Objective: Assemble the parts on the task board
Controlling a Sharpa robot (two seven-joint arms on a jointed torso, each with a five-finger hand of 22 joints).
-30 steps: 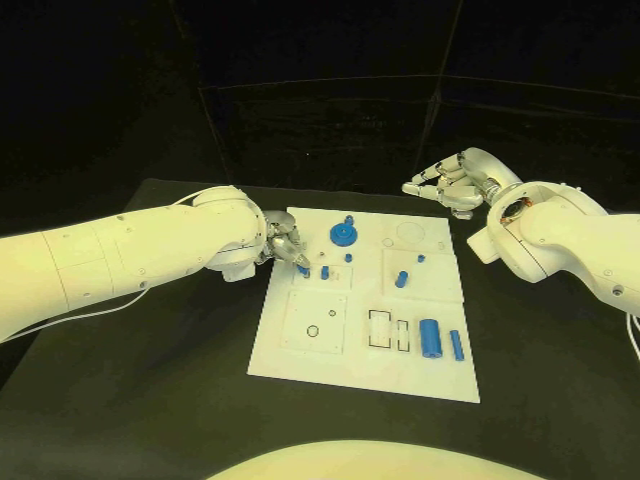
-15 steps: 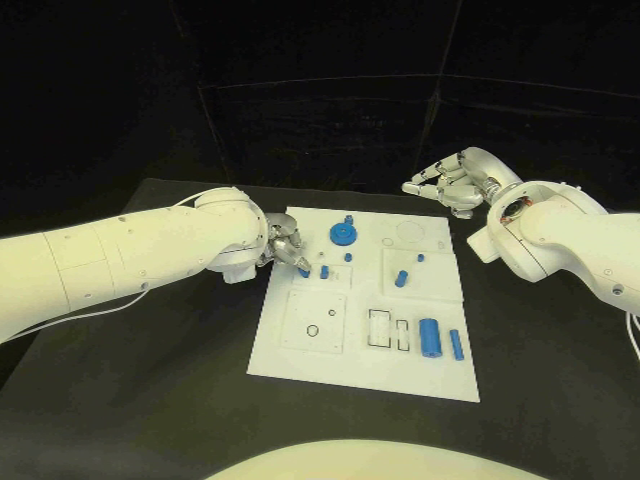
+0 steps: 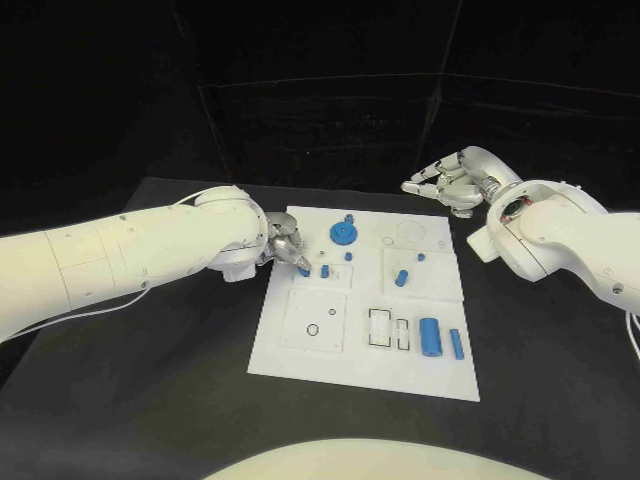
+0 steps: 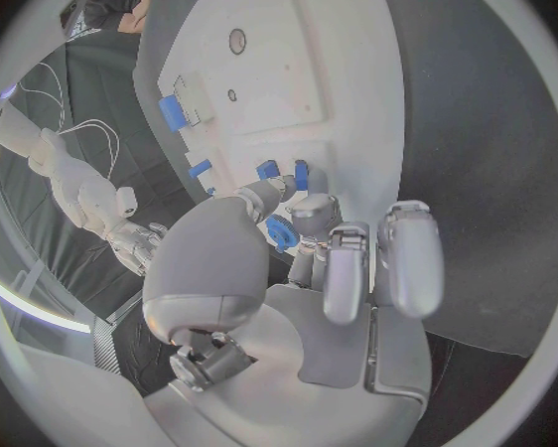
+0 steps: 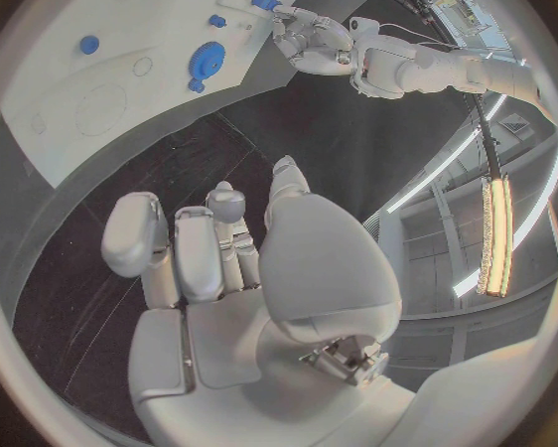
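Observation:
The white task board (image 3: 303, 350) lies in the middle of the black table. My left hand (image 3: 284, 249) hovers over the board's left edge and pinches a small blue part (image 4: 279, 233) between thumb and finger. Just beside its fingertips two small blue parts (image 3: 325, 271) stand in the board. A blue round gear (image 3: 345, 234) sits near the far edge. Two blue cylinders (image 3: 430, 337) lie at the near right. My right hand (image 3: 450, 183) hangs above the table beyond the board's far right corner, fingers apart and holding nothing.
More small blue parts (image 3: 402, 279) stand mid-board, beside rectangular slots (image 3: 388, 328) and a small ring (image 3: 313, 331). In the right wrist view the gear (image 5: 208, 60) and my left hand (image 5: 310, 38) lie across the board (image 5: 93, 79). Bare black table surrounds the board.

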